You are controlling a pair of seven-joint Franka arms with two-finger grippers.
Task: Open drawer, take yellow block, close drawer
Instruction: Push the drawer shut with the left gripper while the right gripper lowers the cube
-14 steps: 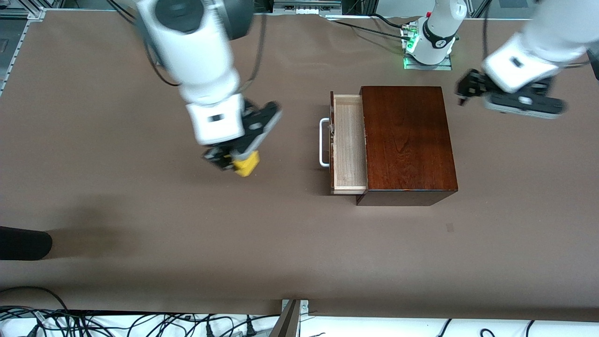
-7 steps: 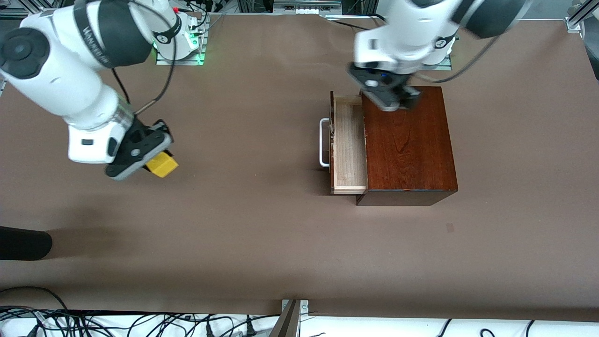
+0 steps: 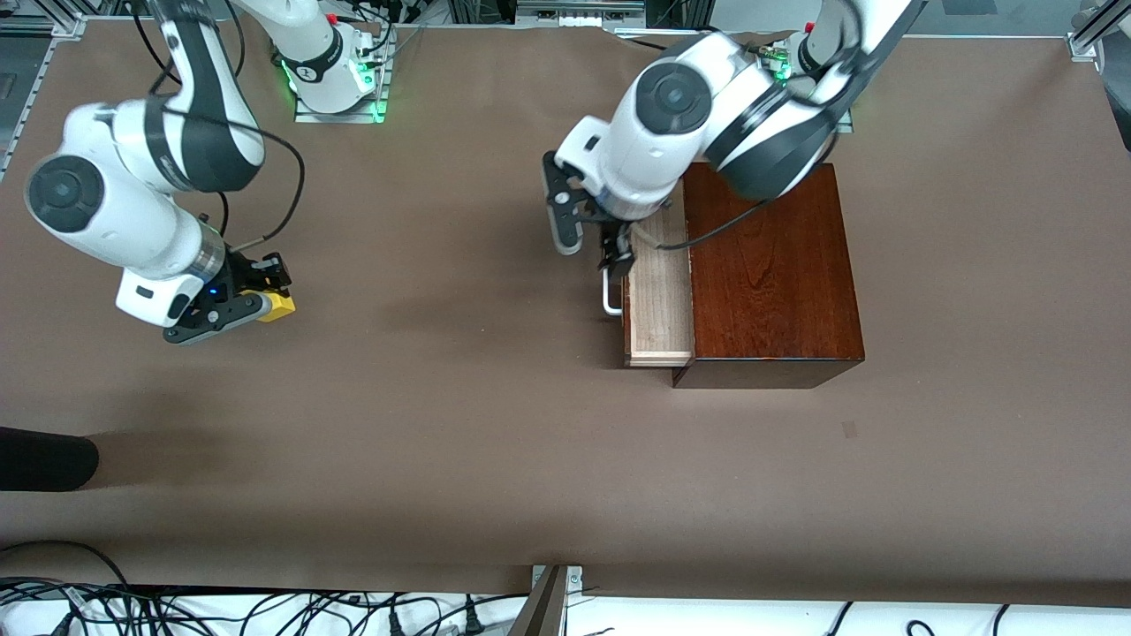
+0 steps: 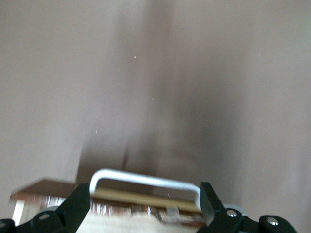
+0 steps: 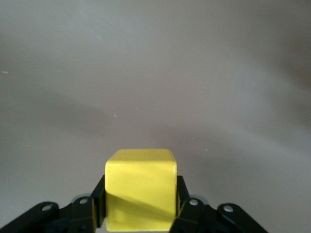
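The yellow block (image 3: 279, 306) (image 5: 141, 187) is clamped between the fingers of my right gripper (image 3: 268, 303) (image 5: 141, 206), well above the bare table toward the right arm's end. The drawer (image 3: 658, 296) stands part way out of the mahogany box (image 3: 769, 274), and its pale wooden tray shows nothing inside. My left gripper (image 3: 590, 245) (image 4: 144, 204) is open at the drawer's front. Its two fingers (image 4: 77, 208) line up with the two ends of the white loop handle (image 3: 610, 299) (image 4: 146, 180); whether they touch it I cannot tell.
The brown table (image 3: 442, 424) stretches wide between the block and the box. A dark object (image 3: 44, 459) juts in at the table's edge toward the right arm's end. Cables (image 3: 265, 614) lie along the edge nearest the front camera.
My right arm carried the yellow block away from the drawer toward its own end of the table. My left arm swung from beside the box, across its top, down toward the drawer handle.
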